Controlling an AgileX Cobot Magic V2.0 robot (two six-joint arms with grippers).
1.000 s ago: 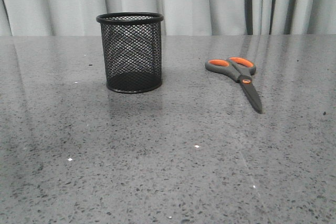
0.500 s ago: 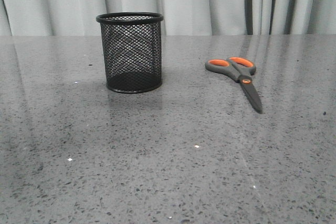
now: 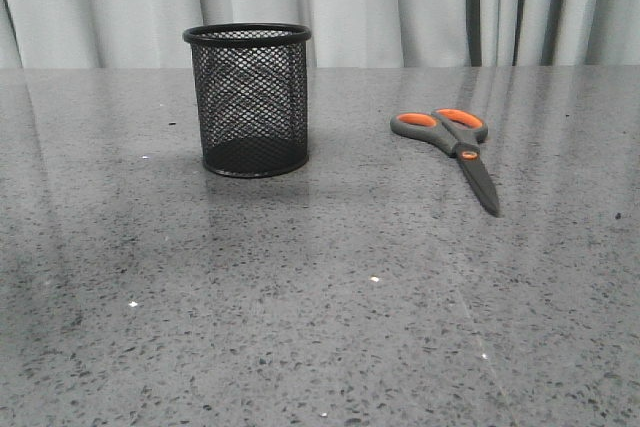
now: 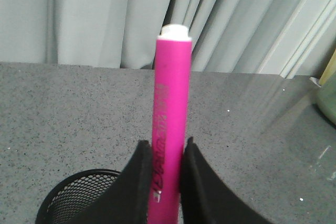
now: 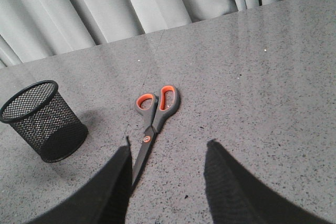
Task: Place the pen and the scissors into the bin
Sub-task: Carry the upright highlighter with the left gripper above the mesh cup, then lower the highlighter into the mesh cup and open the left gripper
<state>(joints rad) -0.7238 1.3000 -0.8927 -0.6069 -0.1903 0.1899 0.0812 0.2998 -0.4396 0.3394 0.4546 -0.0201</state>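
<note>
Cut off by the left wrist view's lower edge: pen [image 4: 169,129] below the fingers [image 4: 136,192], most of bin [image 4: 79,198].

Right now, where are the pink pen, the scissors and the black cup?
pen [image 4: 170,114], left wrist view, middle of its pink barrel.
scissors [image 3: 469,155], front view, orange pivot dot.
bin [image 3: 250,97], front view, mesh wall.

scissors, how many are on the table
1: the scissors lie flat and closed on the table, to the right of the bin. None appear hidden.
</note>
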